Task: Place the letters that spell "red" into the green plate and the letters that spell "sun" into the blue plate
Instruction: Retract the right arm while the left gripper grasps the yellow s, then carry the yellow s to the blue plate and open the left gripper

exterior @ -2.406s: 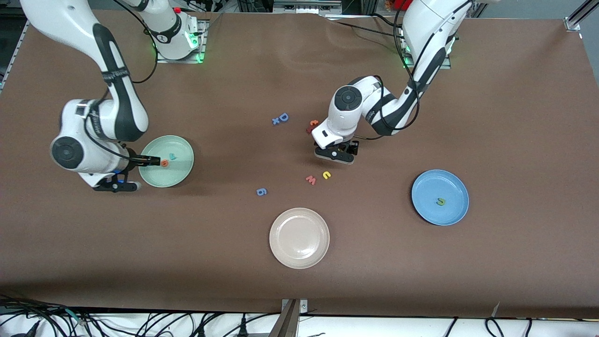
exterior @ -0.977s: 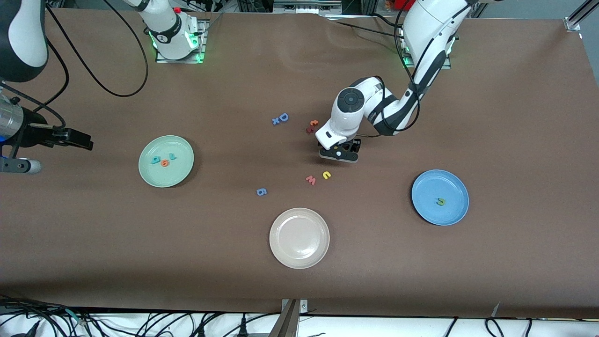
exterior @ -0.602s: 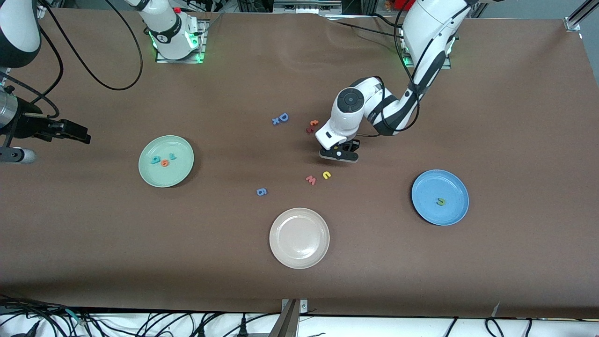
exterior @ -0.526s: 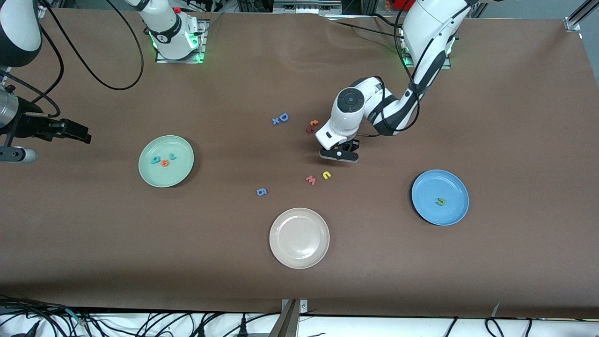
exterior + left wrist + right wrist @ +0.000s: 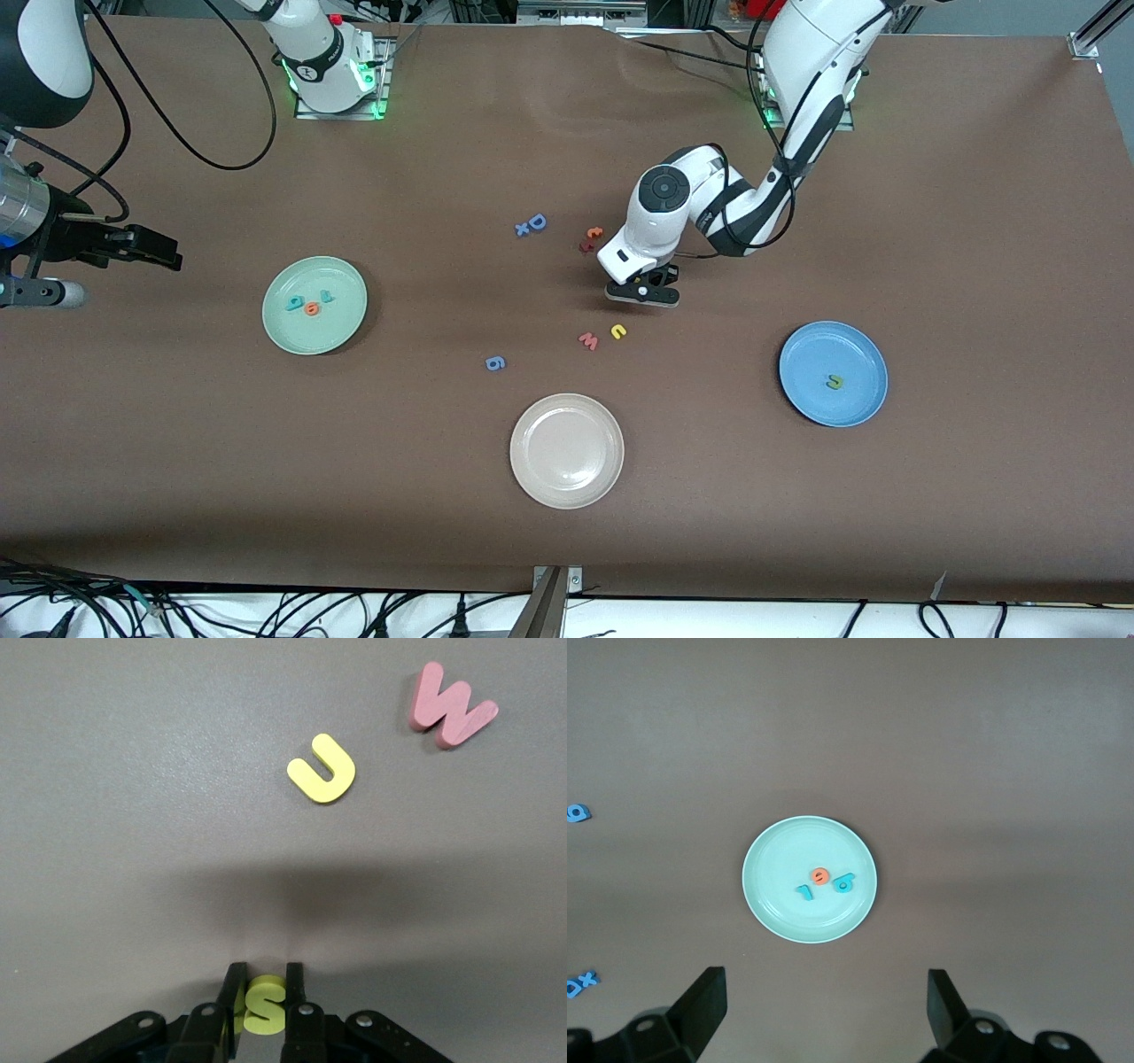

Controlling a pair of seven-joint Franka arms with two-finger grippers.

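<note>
**Yellow "s" pinched at mid-worktop**

Left pincer (image 5: 262,992) down on worktop (image 5: 886,221), clamped on yellow "s" (image 5: 265,1005) near yellow "u" (image 5: 618,331). Right pincer (image 5: 824,1001) spread wide, raised over its end. Green plate (image 5: 292,332) loaded with 3 letters; blue plate (image 5: 802,354) with 1.

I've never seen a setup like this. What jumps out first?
Three round plates on a brown table: the green plate toward the right arm's end already holds three small letters, the blue plate one. Mid-table, the left gripper pinches a yellow "s", while the right gripper waits, open, past the green plate.
</note>
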